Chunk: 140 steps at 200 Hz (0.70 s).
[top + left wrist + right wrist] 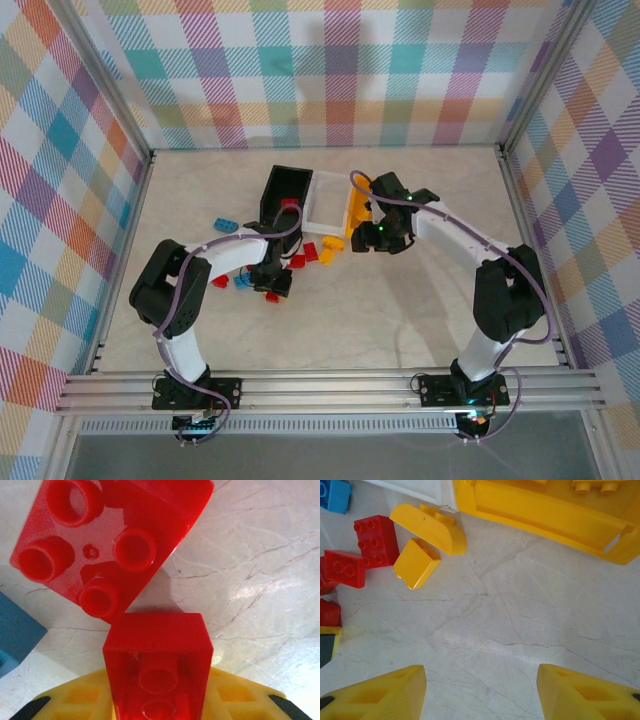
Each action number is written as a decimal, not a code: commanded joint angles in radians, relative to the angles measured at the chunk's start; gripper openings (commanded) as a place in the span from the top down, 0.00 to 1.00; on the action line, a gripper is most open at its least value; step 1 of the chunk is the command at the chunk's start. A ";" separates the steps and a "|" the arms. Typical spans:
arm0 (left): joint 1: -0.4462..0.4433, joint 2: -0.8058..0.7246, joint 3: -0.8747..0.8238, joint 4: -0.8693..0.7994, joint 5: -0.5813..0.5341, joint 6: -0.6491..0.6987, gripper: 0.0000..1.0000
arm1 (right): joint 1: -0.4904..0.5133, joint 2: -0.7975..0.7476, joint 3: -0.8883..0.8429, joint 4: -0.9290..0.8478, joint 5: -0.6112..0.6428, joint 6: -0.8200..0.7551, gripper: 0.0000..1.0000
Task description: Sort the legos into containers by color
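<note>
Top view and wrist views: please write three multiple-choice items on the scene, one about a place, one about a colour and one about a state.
1. Which bin stands in the middle of the row?
A) black B) white C) yellow
2. What colour is the brick in the left gripper?
A) blue B) yellow C) red
3. How is the right gripper?
A) open and empty B) shut on a yellow brick C) shut on a red brick

Answers:
1 B: the white bin has the black bin on one side and the yellow bin on the other.
2 C: the clamped brick is plainly red.
3 A: bare table shows in its wide gap.
</note>
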<state>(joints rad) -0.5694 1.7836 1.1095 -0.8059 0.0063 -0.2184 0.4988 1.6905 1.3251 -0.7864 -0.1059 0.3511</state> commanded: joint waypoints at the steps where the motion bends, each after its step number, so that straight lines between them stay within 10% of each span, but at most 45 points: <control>1: -0.004 -0.096 -0.002 -0.032 0.038 -0.023 0.69 | 0.007 -0.048 -0.026 -0.001 -0.001 -0.014 0.39; 59: 0.083 -0.171 0.175 -0.088 0.075 -0.028 0.69 | 0.007 -0.175 -0.126 0.143 -0.046 0.013 0.39; 140: 0.190 0.315 0.824 -0.149 0.040 0.025 0.69 | 0.010 -0.353 -0.257 0.343 -0.122 -0.046 0.32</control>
<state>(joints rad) -0.3943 1.9839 1.7889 -0.8913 0.0673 -0.2195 0.4992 1.3613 1.0943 -0.5087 -0.1650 0.3439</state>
